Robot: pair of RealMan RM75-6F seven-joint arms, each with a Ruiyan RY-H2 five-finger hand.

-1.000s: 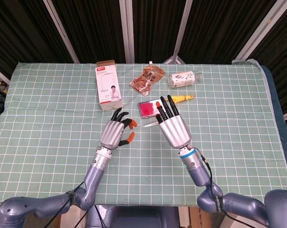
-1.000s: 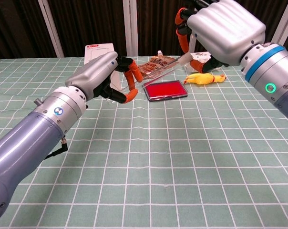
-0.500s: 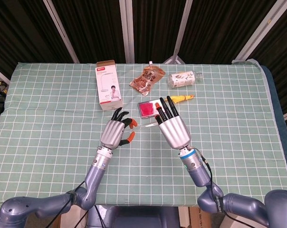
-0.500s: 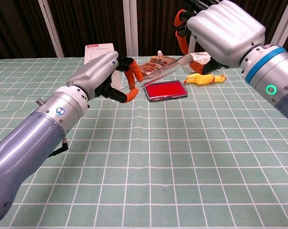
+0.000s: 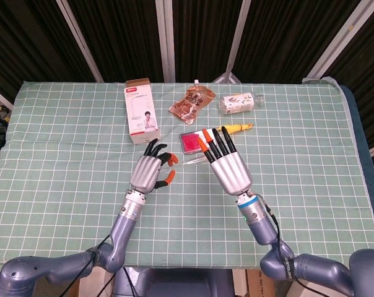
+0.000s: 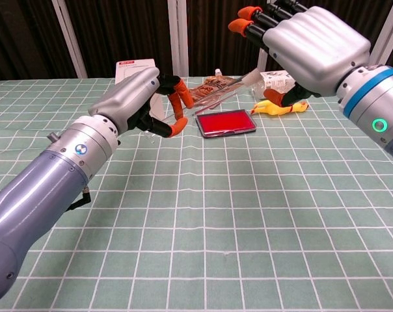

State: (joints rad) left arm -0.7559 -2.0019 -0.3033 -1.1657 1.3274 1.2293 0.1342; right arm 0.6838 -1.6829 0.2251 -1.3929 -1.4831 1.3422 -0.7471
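Two robot hands hover above a desk [image 5: 63, 161] draped in a green checked cloth. The left hand [image 5: 151, 172] pinches one end of a clear plastic tube [image 6: 209, 103] between its orange fingertips [image 6: 178, 125]. The tube slants up toward the right hand [image 5: 227, 168], which is released, its fingers stretched straight out; from the chest view it is hard to tell whether that hand touches the tube's far end. Just beyond both hands lies one red ink pad [image 6: 226, 121], flat on the cloth. Behind it sit four more items, one of each: a white carton [image 5: 142, 118] at left, a brown snack pouch [image 5: 191, 103] in the middle, a plastic bottle [image 5: 240, 103] on its side at right, and a yellow toy [image 5: 238, 127] just beside the pad.
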